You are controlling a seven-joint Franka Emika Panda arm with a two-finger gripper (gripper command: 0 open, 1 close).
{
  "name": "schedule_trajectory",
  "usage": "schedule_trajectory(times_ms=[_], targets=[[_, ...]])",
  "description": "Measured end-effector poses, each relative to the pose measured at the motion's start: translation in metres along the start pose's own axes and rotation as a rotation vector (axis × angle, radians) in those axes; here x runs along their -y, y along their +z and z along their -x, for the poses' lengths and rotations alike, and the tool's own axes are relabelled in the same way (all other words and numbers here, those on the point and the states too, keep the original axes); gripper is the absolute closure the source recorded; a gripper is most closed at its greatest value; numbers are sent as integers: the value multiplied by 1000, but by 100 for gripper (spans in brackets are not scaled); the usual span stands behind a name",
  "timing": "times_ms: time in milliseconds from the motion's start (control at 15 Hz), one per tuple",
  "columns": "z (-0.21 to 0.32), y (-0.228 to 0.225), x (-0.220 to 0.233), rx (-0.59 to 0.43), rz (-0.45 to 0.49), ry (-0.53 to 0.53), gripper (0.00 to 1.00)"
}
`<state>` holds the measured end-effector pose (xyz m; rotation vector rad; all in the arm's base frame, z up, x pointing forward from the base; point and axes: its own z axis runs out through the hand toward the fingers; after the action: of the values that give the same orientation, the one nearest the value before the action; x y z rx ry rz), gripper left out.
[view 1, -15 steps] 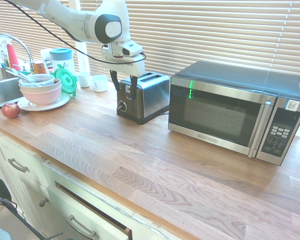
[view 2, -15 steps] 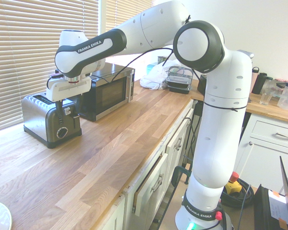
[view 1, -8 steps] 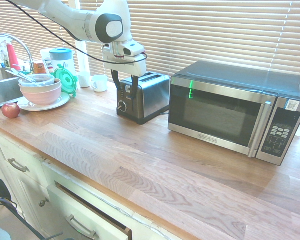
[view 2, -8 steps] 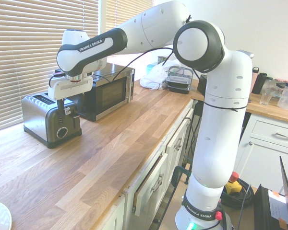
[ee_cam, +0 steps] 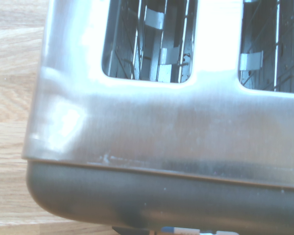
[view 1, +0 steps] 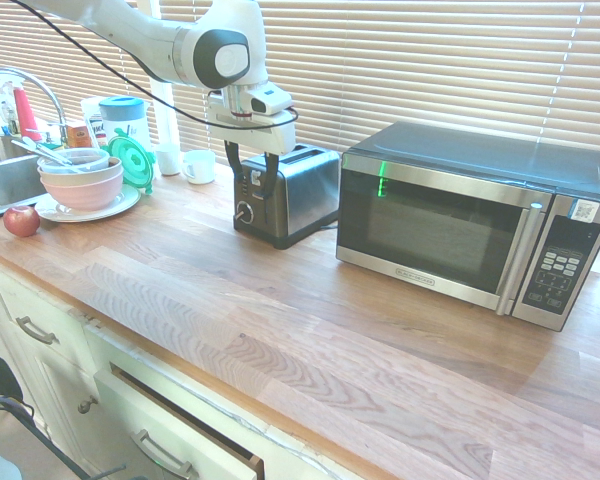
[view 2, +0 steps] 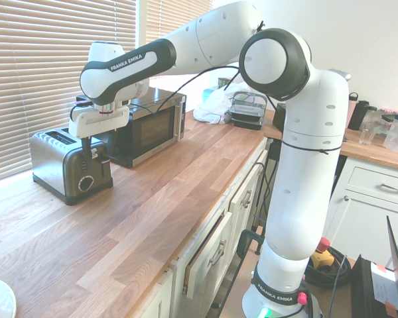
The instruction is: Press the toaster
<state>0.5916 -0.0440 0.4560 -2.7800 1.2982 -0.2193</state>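
1. One toaster (view 1: 288, 194), two slots, brushed steel sides and a black end panel with a round knob, stood left of centre in the first exterior view, on the wooden countertop (view 1: 310, 330). In the second exterior view the toaster (view 2: 67, 163) sat at the left edge, and in the wrist view its steel top (ee_cam: 176, 127) and both slots filled the picture.
2. One microwave (view 1: 470, 222), steel and black, stood just beside the toaster toward the right of that view.
3. One gripper (view 1: 250, 178) hung straight down over the toaster's black end panel. Its two dark fingers (view 1: 271, 170) stood apart and clamped on nothing. Whether a fingertip touched the panel or its lever could not be told.
4. The same gripper (view 2: 91, 156) showed in the second exterior view at left, in front of the black panel, above the knob.
5. One red apple (view 1: 21, 221) lay at the far left, near a white plate (view 1: 115, 205).
6. One stack of bowls (view 1: 80, 180), pink lowest, sat on that plate; I could not tell their number.
7. One sink (view 1: 2, 165) occupied the far left edge, under one curved faucet (view 1: 25, 80).
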Motion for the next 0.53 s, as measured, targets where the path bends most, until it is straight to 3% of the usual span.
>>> schedule_trajectory(times_ms=[533], targets=[[1, 2, -3, -2, -2, -2, 100]])
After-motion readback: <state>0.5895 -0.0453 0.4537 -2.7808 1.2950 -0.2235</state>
